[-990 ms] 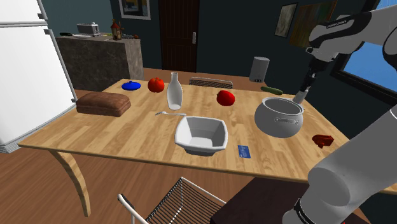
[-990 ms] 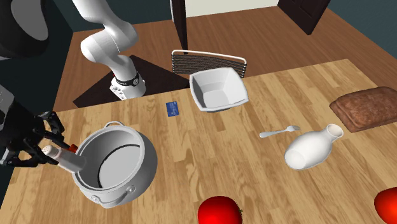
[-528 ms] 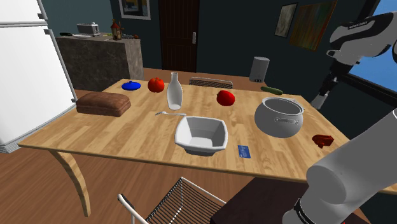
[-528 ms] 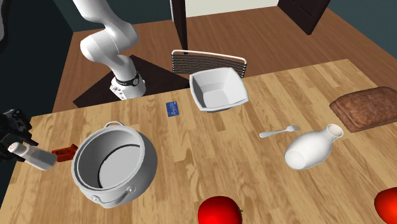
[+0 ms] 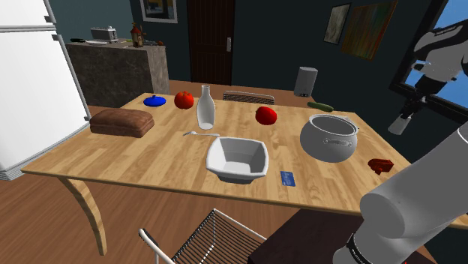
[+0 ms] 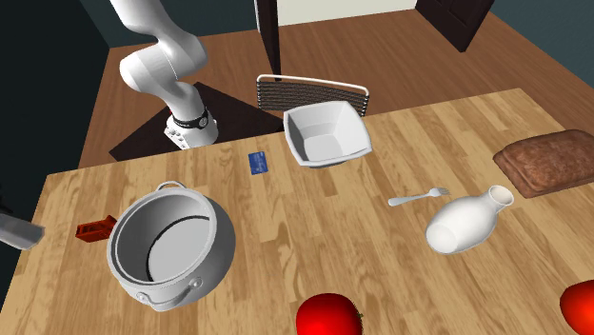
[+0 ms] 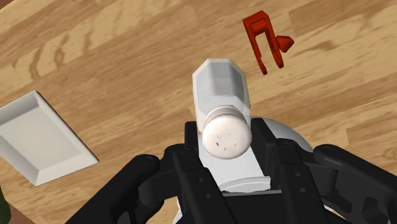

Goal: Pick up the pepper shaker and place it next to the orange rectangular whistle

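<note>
Gripper (image 7: 232,159) clamped on pepper shaker (image 7: 221,105), so shaker's up in air, near table (image 5: 150,161) edge on pot (image 5: 328,137) side. Wrist view: shaker's long axis runs straight out from palm, cap toward camera, reddish whistle (image 7: 264,39) just past its base end. My guess, go down and forward. Shoulder view gives height above table, wrist view gives the grasp.

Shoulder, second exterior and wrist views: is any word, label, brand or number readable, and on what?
No text can be read.
The small blue card on the wooden table: faint marks, too small to read.
The white pepper shaker in the black gripper: no label.
</note>
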You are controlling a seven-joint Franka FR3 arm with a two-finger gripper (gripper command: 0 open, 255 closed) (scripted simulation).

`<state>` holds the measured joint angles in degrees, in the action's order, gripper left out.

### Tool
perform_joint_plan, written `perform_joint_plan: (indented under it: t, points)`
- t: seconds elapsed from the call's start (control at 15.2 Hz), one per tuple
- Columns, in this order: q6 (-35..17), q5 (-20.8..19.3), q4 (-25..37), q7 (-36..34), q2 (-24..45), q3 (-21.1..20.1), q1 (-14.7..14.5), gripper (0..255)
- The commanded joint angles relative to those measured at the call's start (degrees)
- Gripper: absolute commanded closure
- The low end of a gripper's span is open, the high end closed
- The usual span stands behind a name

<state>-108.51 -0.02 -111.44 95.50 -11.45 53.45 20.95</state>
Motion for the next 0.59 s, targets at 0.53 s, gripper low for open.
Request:
perform_joint_plan:
  t: [0.53]
  points:
    - [-7.2,1.9,-6.0,2.7,2.2,1.9,-0.1,255]
